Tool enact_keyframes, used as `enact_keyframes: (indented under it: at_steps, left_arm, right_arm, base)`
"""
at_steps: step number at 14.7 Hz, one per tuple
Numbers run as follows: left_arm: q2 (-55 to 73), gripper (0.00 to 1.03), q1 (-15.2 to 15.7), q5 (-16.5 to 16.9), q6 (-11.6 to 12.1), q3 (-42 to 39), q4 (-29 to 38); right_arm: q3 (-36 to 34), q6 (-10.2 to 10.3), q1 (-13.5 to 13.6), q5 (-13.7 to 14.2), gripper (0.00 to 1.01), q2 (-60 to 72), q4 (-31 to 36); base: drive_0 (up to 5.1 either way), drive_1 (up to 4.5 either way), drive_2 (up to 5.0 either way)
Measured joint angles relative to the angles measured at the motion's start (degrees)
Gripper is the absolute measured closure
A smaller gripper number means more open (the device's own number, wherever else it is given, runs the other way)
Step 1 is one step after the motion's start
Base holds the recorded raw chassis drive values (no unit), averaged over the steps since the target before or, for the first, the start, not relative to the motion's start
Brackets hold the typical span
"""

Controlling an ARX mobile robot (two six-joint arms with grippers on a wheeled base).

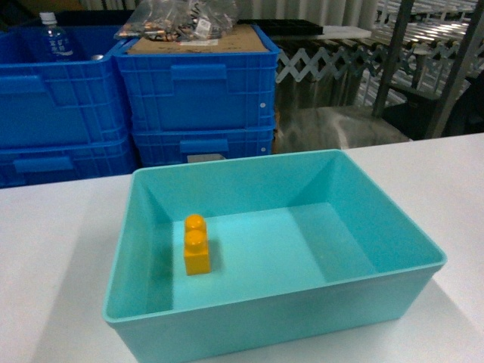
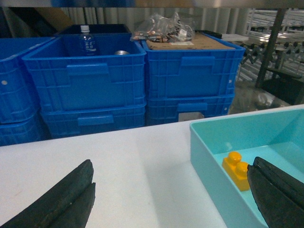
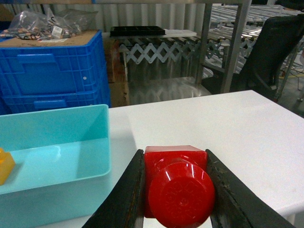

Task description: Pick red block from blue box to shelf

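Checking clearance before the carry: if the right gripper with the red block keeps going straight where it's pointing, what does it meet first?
Probably nothing close. The right gripper holds the red block above the white table; ahead lies bare tabletop, then the shelf upright, though depth is uncertain.

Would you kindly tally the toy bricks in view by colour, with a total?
Red: 1, the red block, clamped in the right end effector.
Yellow-orange: 1, the two-stud brick, in the blue box.
Total: 2
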Motion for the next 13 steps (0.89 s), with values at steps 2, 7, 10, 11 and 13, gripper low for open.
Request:
enact_keyframes:
  at_steps: [2, 7, 10, 11, 13]
  left_arm:
    - [0.0, 0.05, 0.0, 0.0, 0.0, 0.0, 0.0]
    - [0.0, 0.05, 0.0, 0.0, 0.0, 0.0, 0.0]
    - [0.0, 0.05, 0.0, 0.0, 0.0, 0.0, 0.0]
    - [0.0, 0.05, 0.0, 0.0, 0.0, 0.0, 0.0]
    - [0.0, 0.05, 0.0, 0.0, 0.0, 0.0, 0.0]
  right_arm:
    - [0.0, 0.0, 0.0, 0.0, 0.73, 0.0, 0.0]
    - [0.0, 0.0, 0.0, 0.0, 0.73, 0.0, 0.0]
    - [0.0, 0.0, 0.0, 0.0, 0.73, 0.0, 0.0]
    - [0.0, 0.0, 0.0, 0.0, 0.73, 0.0, 0.0]
    - [0.0, 0.0, 0.0, 0.0, 0.73, 0.0, 0.0]
  base:
    - [-1.6, -1.58, -1.6]
    - [-1.7, -1.65, -1.7]
    - [-1.5, -1.54, -1.5]
    - [-1.6, -1.63, -1.6]
    - [-1.7, -1.72, -1.7]
